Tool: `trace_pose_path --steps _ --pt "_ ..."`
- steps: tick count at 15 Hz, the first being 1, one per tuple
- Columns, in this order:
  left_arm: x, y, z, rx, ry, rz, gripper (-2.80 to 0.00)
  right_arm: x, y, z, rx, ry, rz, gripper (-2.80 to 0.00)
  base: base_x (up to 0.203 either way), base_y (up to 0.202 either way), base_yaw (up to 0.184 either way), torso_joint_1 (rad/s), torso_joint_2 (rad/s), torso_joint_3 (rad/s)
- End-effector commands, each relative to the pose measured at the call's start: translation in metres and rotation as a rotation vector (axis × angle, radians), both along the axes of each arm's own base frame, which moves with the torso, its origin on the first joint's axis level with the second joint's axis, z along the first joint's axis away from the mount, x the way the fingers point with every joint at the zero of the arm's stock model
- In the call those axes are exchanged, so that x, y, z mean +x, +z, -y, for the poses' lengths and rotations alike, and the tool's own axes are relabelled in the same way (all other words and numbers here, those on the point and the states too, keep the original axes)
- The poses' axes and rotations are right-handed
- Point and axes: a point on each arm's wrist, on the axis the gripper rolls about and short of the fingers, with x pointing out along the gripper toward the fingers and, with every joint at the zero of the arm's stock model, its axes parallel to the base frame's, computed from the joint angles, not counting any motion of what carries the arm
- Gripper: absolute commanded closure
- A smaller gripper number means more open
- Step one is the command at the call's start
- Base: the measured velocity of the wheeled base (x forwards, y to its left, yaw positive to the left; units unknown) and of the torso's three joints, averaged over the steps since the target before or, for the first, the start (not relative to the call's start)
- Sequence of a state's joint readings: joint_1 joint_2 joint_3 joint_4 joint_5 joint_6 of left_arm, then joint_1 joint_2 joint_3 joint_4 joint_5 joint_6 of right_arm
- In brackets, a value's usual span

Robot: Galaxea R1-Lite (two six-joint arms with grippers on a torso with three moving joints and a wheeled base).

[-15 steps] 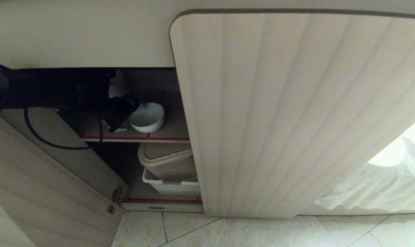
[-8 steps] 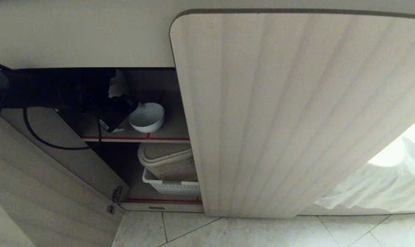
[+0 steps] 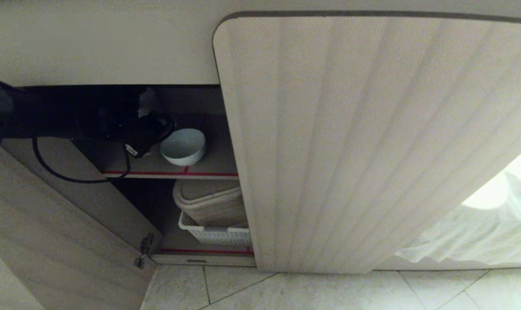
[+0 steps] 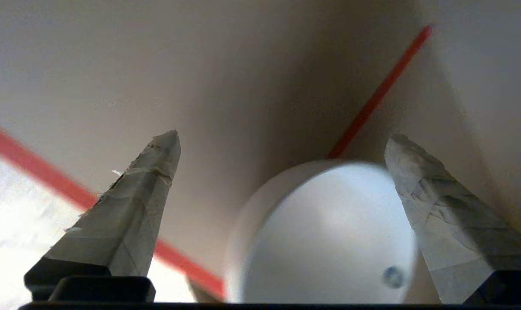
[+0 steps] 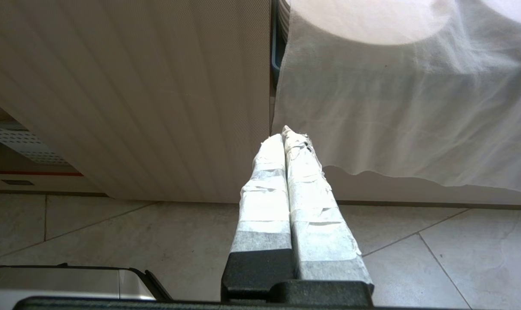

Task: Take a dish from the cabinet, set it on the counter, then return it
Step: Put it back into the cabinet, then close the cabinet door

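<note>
The bowl [image 3: 183, 147] sits upright on the upper shelf [image 3: 208, 165] of the cabinet [image 3: 191, 258], near the shelf's red-striped front edge. In the left wrist view the bowl [image 4: 325, 241] lies between the two taped fingers [image 4: 127, 215] but nearer one of them; whether that finger touches the rim cannot be told. A small dark spot shows inside the rim. The left pincer [image 4: 282, 142] stands wide, gripping nothing, and in the head view its dark body [image 3: 150, 129] reaches in just beside the bowl, hiding the back left of the shelf.

Below the shelf, a beige lidded bin [image 3: 211, 202] rests in a white slotted basket [image 3: 215, 234] on the cabinet floor, both partly cut off by the closed fluted door [image 3: 363, 142] on the right. The open door [image 3: 62, 241] swings out at lower left, with a metal hinge [image 3: 145, 252] at its foot. Above runs the pale front of the surface [image 3: 97, 43]; its top is not visible.

The floor [image 3: 329, 290] is pale tile. A white cloth [image 3: 479, 232] hangs at the far right, what it covers hidden.

The right pincer [image 5: 288, 137] hangs parked above the tiles, fingers pressed together and holding nothing.
</note>
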State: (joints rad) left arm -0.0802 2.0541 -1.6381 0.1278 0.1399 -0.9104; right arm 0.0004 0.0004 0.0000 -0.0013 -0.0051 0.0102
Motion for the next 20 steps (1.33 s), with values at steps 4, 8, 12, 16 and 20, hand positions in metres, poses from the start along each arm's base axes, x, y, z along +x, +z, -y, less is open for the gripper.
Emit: trace_pose_path --steps 4,8,12,16,20 --pt "0.002 0.007 0.003 0.015 0.037 0.078 -2.80 0.000 0.000 0.000 0.001 0.000 0.001 0.00 0.000 0.000 0.000 0.000 0.00 0.000" --pt "-0.001 0.004 0.005 0.036 0.062 0.084 -2.80 0.000 0.000 0.000 0.001 0.002 0.001 0.00 0.000 0.000 0.000 0.000 0.00 0.000" --pt "-0.009 -0.007 0.005 0.055 0.077 0.089 -2.80 0.000 0.000 0.000 0.001 0.002 0.001 0.00 0.000 0.000 0.000 0.000 0.00 0.000" --pt "-0.021 -0.011 0.002 0.063 0.094 0.095 -2.80 0.000 0.000 0.000 0.000 0.000 0.001 0.00 0.000 0.000 0.000 0.000 0.00 0.000" --pt "-0.031 -0.021 0.000 0.093 0.087 0.141 -2.80 0.000 0.000 0.000 0.000 0.000 0.001 0.00 0.000 0.000 0.000 0.000 0.00 0.000"
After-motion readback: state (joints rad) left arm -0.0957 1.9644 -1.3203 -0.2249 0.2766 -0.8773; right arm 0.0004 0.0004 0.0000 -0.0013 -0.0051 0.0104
